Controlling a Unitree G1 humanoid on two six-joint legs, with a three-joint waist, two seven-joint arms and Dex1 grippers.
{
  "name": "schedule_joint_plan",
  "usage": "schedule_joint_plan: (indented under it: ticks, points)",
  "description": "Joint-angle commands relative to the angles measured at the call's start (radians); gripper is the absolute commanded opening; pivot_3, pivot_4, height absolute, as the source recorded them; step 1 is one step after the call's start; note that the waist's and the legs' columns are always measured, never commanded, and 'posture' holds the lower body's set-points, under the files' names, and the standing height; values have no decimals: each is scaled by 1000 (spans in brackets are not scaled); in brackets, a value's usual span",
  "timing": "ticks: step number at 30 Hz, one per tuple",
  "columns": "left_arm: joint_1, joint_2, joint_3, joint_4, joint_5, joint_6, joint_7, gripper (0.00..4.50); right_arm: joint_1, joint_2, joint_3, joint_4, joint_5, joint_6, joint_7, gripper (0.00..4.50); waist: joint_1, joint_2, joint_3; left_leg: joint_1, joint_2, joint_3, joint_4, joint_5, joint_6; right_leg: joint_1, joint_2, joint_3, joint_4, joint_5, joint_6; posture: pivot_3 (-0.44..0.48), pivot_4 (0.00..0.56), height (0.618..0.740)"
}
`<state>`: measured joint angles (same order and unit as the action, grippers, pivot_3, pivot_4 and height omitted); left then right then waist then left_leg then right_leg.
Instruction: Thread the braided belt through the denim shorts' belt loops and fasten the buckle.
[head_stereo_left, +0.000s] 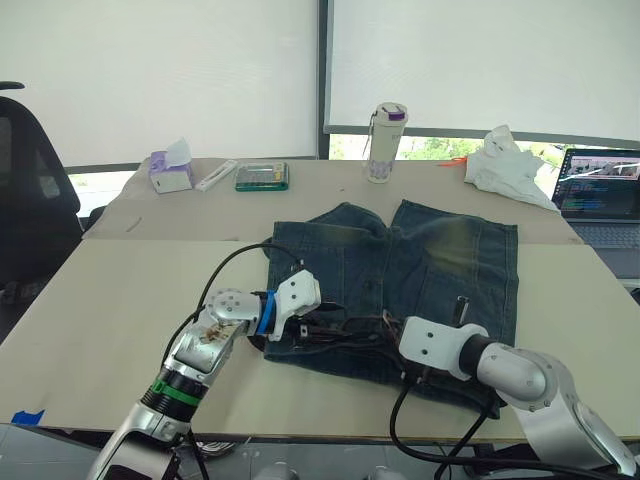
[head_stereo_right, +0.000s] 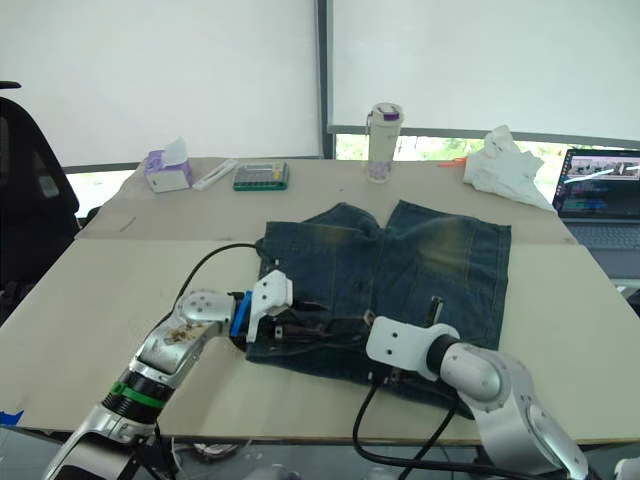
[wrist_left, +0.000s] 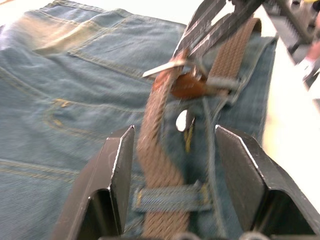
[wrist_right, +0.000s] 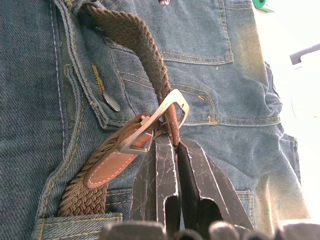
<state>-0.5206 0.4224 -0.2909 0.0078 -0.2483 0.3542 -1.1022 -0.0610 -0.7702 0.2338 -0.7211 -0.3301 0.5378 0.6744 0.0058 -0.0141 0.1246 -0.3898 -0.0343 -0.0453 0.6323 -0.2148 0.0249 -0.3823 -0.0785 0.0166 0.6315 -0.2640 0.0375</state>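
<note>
Denim shorts (head_stereo_left: 420, 270) are lying flat on the pale table (head_stereo_left: 90, 310), waistband toward the robot and legs pointing away at the window. Brown braided belt (wrist_right: 145, 42) runs along the waistband, and in the left wrist view you can see it passing under 1 of the belt loops (wrist_left: 170, 196), right between that arm's 2 fingers.

Left gripper (wrist_left: 172, 175) is partly open over the waistband with nothing in it; the belt and loop just sit in the gap between the fingers (wrist_left: 117, 170).

Right gripper (wrist_right: 172, 160) is basically closed, its 2 fingers pinching the strap right at the silvery buckle (wrist_right: 160, 122). The buckle is tilted up off the denim, with the leather-tipped belt end (wrist_right: 107, 167) touching it. I can't tell whether the prong is actually through the weave.

Both grippers are at the near edge of the shorts, close together, around the middle of the waistband.

Further back on the table there's a bottle (head_stereo_left: 385, 140), a tissue box (head_stereo_left: 170, 170), a calculator (head_stereo_left: 262, 176) and a laptop (head_stereo_left: 600, 195) off to the right.
</note>
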Motion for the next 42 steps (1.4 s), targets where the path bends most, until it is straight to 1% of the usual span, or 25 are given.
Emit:
schedule_joint_plan:
  ticks: [1,7,10,15,18,20,23,26,28,31,34,37,38,41,42]
  points:
    - [-31,0,22,-34,-32,36,0,2727,9,4,-30,-44,-15,17,-4,0,0,0,0,0,0,0,0,0,0,0,0,0,0,0,0,0,150,740]
    - [-37,-16,5,-35,-22,24,12,2727,24,3,-56,-60,-13,28,3,0,3,0,0,0,0,0,0,0,0,0,0,0,0,0,0,0,150,740]
    - [-15,1,-22,-37,-1,-8,-12,2727,34,-3,-76,-66,-13,35,3,0,4,0,0,0,0,0,0,0,0,0,0,0,0,0,0,0,150,740]
    - [19,45,-31,-5,-1,-37,-73,2727,40,-25,-129,-82,-14,40,18,0,1,0,0,0,0,0,0,0,0,0,0,0,0,0,0,0,150,740]
    - [17,43,-28,31,10,-64,-70,2727,41,-36,-148,-80,-21,32,19,0,2,0,0,0,0,0,0,0,0,0,0,0,0,0,0,0,150,740]
    - [1,16,-6,29,-29,-2,-54,2727,34,-34,-156,-92,-12,40,25,0,5,0,0,0,0,0,0,0,0,0,0,0,0,0,0,0,150,740]
    - [-22,-11,10,16,-64,62,-44,2727,39,-22,-134,-97,-9,36,28,0,6,0,0,-1,0,0,1,0,1,0,0,0,0,0,0,0,150,740]
    - [-36,-19,13,11,-75,94,-40,2727,44,7,-70,-74,-21,22,18,0,3,0,0,-1,0,0,2,-1,1,0,0,0,0,0,0,0,150,740]
    - [-39,-14,5,13,-68,98,-43,2727,27,24,-23,-52,-39,9,12,0,-5,0,0,0,1,0,1,-1,1,0,1,0,0,0,0,0,150,740]
    - [-39,-7,9,13,-65,110,-39,2727,-22,85,29,-30,-42,23,-1,0,-13,0,0,0,1,0,1,-1,1,0,1,0,1,0,0,0,150,740]
    - [-45,-6,-8,29,-15,49,-17,2727,-40,110,51,-16,-50,22,1,0,-16,0,0,0,1,0,1,-1,1,0,1,0,1,0,0,0,150,740]
    - [-43,-7,-50,61,87,-77,25,2727,-45,115,50,-7,-47,17,6,0,-13,0,0,0,1,0,1,-1,1,0,1,0,1,0,0,0,150,740]
    - [-41,-14,-54,69,104,-103,38,2727,-46,115,48,-5,-46,16,7,0,-11,0,0,0,0,0,1,-1,1,0,1,0,1,0,0,0,150,740]
    - [-50,-52,-54,101,131,-112,92,2727,-50,112,47,2,-44,9,15,0,-7,0,0,0,0,0,1,-1,1,0,1,0,0,0,0,0,150,740]
    - [-53,-55,-57,107,142,-121,99,2191,-51,112,48,4,-42,7,16,0,-6,0,0,0,0,0,1,-1,1,0,1,0,0,0,0,0,150,740]
